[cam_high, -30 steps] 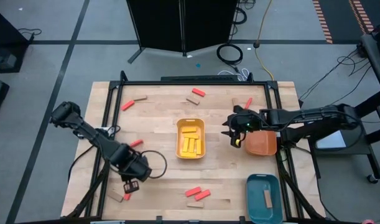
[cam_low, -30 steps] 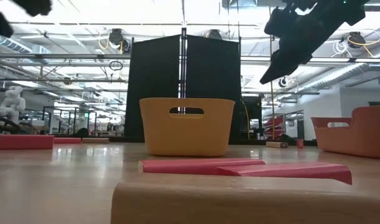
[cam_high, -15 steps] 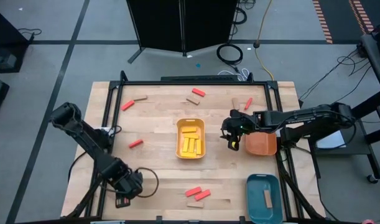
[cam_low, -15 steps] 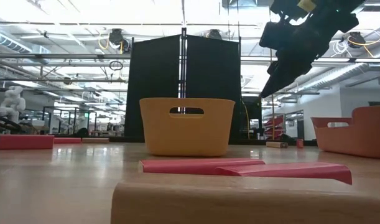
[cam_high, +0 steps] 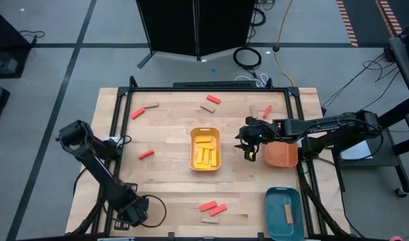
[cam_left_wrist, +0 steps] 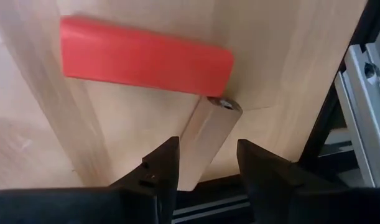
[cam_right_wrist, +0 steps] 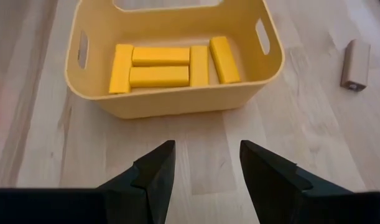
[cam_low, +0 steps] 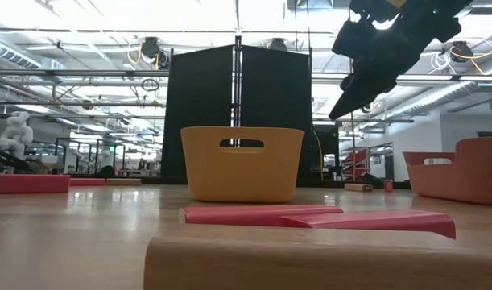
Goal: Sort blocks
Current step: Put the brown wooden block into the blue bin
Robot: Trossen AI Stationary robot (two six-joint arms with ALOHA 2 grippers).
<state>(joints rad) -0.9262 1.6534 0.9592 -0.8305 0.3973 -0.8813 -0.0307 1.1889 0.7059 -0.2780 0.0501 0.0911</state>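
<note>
Right, the blocks [cam_high: 146,154] are small flat pieces of wood: stiff, light and, I would judge, fairly slick on their painted faces. You would do best to take each one across its narrow width at mid-length, so that it does not swing in the grip.

Your left gripper [cam_left_wrist: 208,148] hangs over the near left corner of the table [cam_high: 171,181] with its fingers apart and nothing in them. Below it lie a red block [cam_left_wrist: 146,57] and a tan block [cam_left_wrist: 205,134], touching at a corner. Lifting either one may well nudge the other.

Your right gripper [cam_right_wrist: 205,149] hovers between the yellow tray [cam_right_wrist: 177,102] and the orange tray [cam_high: 281,155], spread open and empty, with only bare table beneath it.

By count:
- Six yellow blocks [cam_right_wrist: 160,76] lie flat in the yellow tray, and none show outside it.
- Seven red ones are loose on the table: three along the far edge, one left of the yellow tray, two side by side near the front, and the one under your left gripper.
- Six tan ones are in sight. One lies in the teal tray [cam_high: 274,201], three sit at the far edge, one is just near of the front red pair, and one is at the near left corner.

Whether the orange tray holds anything you cannot tell from here.
</note>
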